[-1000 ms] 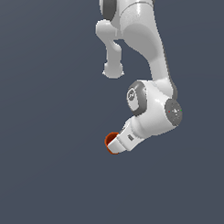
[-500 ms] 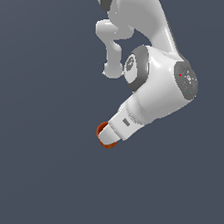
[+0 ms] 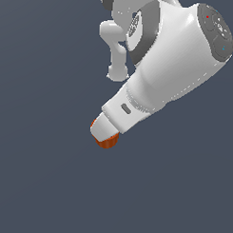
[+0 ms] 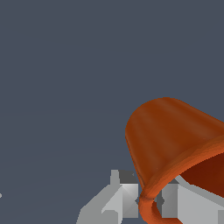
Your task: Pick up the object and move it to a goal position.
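Observation:
The object is a small orange-red cup [image 4: 170, 131] with a darker red hollow and a thin round rim. In the wrist view it lies tilted, and its rim sits between my two grey fingers [image 4: 118, 197]. My gripper [image 4: 148, 202] is shut on the cup's rim. In the exterior view only the cup's lower edge [image 3: 107, 142] shows, peeking out beyond the end of the white hand [image 3: 113, 120]. The hand hides the fingers there. The cup is held up in the air.
The large white wrist and forearm [image 3: 182, 63] fill the upper part of the exterior view on its right. A plain dark grey-blue ground lies all around. No other objects show.
The arm has swung closer to the exterior camera and looks much larger. The held cup has shifted slightly to the exterior view's left, still in the gripper.

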You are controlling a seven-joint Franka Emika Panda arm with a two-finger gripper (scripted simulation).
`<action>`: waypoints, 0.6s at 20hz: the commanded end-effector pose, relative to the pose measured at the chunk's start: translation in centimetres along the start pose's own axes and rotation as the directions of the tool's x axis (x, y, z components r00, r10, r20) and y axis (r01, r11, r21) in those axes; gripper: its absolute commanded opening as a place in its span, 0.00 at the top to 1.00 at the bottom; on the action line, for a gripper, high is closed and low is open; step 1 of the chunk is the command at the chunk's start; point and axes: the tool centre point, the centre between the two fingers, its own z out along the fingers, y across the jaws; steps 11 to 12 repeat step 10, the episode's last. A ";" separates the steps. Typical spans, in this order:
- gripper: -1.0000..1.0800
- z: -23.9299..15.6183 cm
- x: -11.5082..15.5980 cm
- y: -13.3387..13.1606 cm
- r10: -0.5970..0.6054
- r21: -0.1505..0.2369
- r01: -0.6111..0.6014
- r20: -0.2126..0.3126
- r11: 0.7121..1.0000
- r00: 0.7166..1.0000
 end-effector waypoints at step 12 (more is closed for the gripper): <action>1.00 -1.7 -1.0 0.9 0.000 -0.002 0.000 0.001 1.000 1.000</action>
